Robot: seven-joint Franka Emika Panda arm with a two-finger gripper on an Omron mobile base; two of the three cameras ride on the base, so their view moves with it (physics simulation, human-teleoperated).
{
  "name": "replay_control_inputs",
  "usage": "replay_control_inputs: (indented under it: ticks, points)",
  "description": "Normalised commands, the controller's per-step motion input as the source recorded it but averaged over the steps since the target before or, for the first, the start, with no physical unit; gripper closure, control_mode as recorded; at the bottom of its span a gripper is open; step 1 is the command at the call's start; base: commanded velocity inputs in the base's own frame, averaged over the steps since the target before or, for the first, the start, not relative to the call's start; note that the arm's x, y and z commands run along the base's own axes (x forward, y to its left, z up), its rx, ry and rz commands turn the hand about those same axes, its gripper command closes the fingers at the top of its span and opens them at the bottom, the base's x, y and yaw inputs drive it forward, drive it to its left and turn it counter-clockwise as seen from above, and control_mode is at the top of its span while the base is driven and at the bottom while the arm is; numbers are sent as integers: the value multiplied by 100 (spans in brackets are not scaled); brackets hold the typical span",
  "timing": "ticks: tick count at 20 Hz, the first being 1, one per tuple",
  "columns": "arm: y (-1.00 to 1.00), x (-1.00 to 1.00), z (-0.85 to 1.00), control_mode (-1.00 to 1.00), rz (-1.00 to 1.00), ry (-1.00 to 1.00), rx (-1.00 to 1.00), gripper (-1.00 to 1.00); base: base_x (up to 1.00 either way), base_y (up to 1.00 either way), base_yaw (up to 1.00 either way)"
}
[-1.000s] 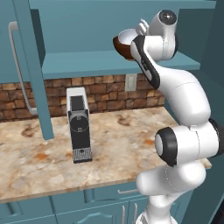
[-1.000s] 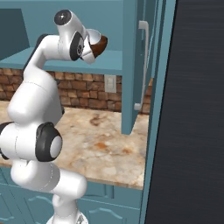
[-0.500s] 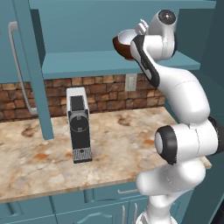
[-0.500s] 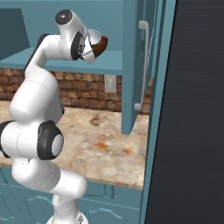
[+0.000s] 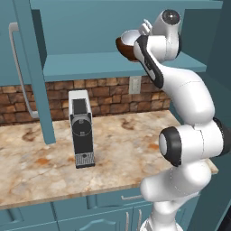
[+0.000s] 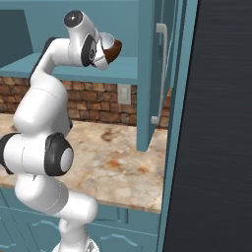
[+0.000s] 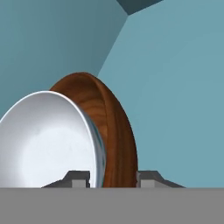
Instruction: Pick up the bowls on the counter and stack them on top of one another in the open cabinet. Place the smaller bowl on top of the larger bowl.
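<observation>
The smaller bowl (image 7: 48,140), glossy white, sits nested inside the larger bowl (image 7: 116,118), dark brown and wood-grained. My gripper (image 7: 113,177) straddles their near walls, one fingertip inside the white bowl and the other outside the brown one, shut on both. From the base, the brown bowl (image 5: 125,52) with the white bowl (image 5: 130,37) in it is just over the teal shelf (image 5: 81,61) of the open cabinet, at the end of my raised hand (image 5: 137,43). Whether the brown bowl (image 6: 116,49) rests on the shelf (image 6: 125,66) I cannot tell.
A black and silver coffee machine (image 5: 81,128) stands on the marbled counter (image 5: 126,144) below the shelf. The open cabinet door (image 5: 27,67) with its grey bar handle (image 5: 18,72) hangs to the left. A tall dark panel (image 6: 221,123) closes off the right side.
</observation>
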Motion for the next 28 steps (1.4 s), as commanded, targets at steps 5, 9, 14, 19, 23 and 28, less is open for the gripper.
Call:
replay_control_inputs:
  ticks: [5,9,14,19,23,28]
  points:
    - [0,2,0,-100,0,0,0,-100,0,0,0]
    - [0,3,14,-100,0,-2,1,-100,0,0,0]
    - [-1,0,41,-100,-3,0,0,-100,0,0,0]
    - [-20,-39,45,-100,-3,0,0,-100,0,0,0]
    - [-32,-85,23,-100,0,-4,0,-100,0,0,0]
    - [-37,-100,24,-100,0,-8,1,-100,0,0,0]
